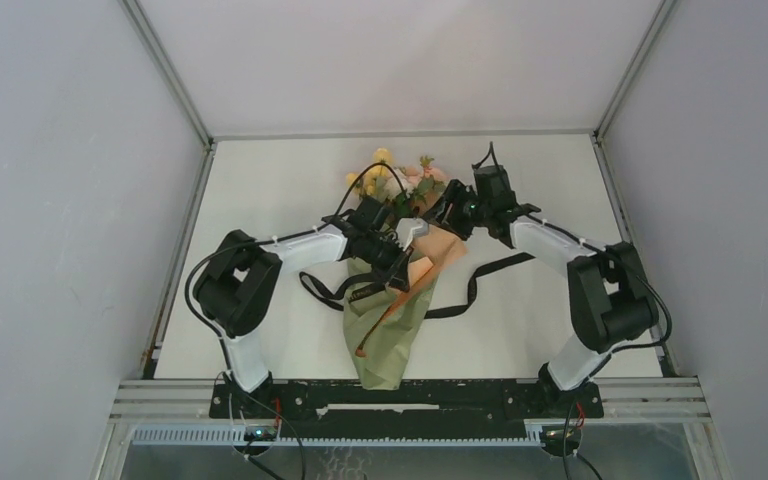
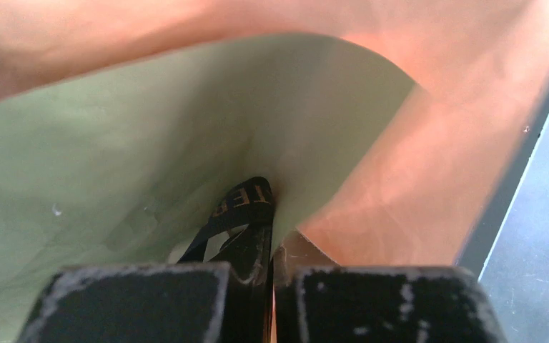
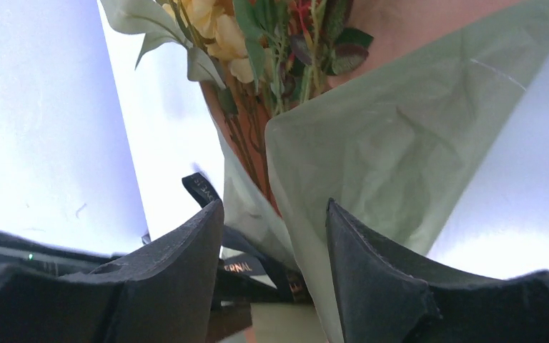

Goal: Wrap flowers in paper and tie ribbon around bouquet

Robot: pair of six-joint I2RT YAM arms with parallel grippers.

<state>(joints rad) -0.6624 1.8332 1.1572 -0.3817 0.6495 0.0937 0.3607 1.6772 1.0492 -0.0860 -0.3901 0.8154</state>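
Note:
The bouquet lies mid-table with its narrow end toward me. Its olive-green paper (image 1: 385,335) forms the cone, and a peach reverse flap (image 1: 442,250) is folded over near the top. The flowers (image 1: 395,178) stick out of the far end. The black ribbon (image 1: 480,272) trails right and loops left of the cone. My left gripper (image 1: 400,262) is over the cone's upper part, shut (image 2: 271,275) on the ribbon (image 2: 246,204), against the paper (image 2: 114,164). My right gripper (image 1: 440,218) is open (image 3: 273,207), its fingers on either side of a paper edge (image 3: 386,143) below the flowers (image 3: 257,36). The ribbon (image 3: 246,268) lies behind it.
The white table (image 1: 260,200) is boxed in by pale walls with metal frame posts. A black rail (image 1: 410,400) carrying the arm bases runs along the near edge. A grey metal strip (image 2: 536,214) shows at the right of the left wrist view.

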